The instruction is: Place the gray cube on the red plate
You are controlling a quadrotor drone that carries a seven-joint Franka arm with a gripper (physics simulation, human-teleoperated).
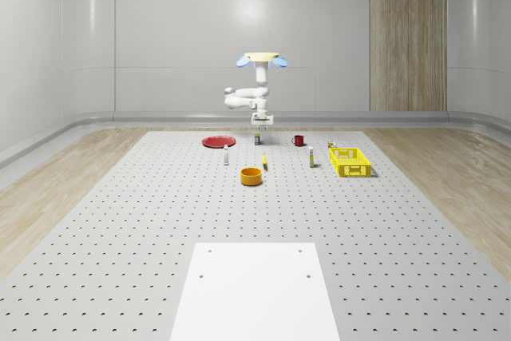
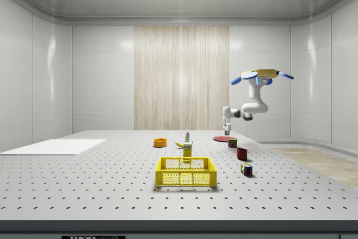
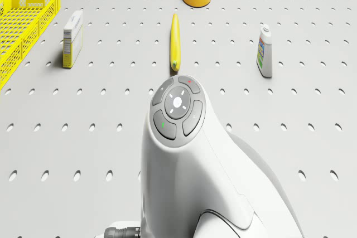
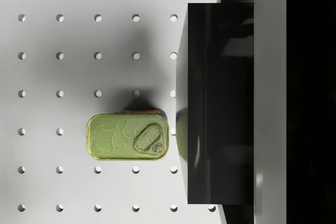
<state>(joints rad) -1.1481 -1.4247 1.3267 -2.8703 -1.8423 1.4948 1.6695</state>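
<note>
Quick rundown. The drone hovers above the far end of the perforated table, with the arm folded under it and the gripper pointing straight down, a little above the surface.

Right below the claw sits a small rectangular tin, upright on the table, with a greenish-gold lid and a pull tab. The lid has an embossed pattern but nothing I can read. I can't tell how far the claw is open, but it doesn't have hold of anything.

The red plate lies flat near the tin, on the whole-scene view's left of it. On the other side is a red mug. I can't tell which thing is the gray cube. The one cube I can make out is a multicoloured puzzle cube, near the mug.

Closer to the whole-scene camera:
- a banana
- an orange bowl
- a white bottle with a green label, print too small to read
- a small box, also unreadable
- a yellow crate
</note>
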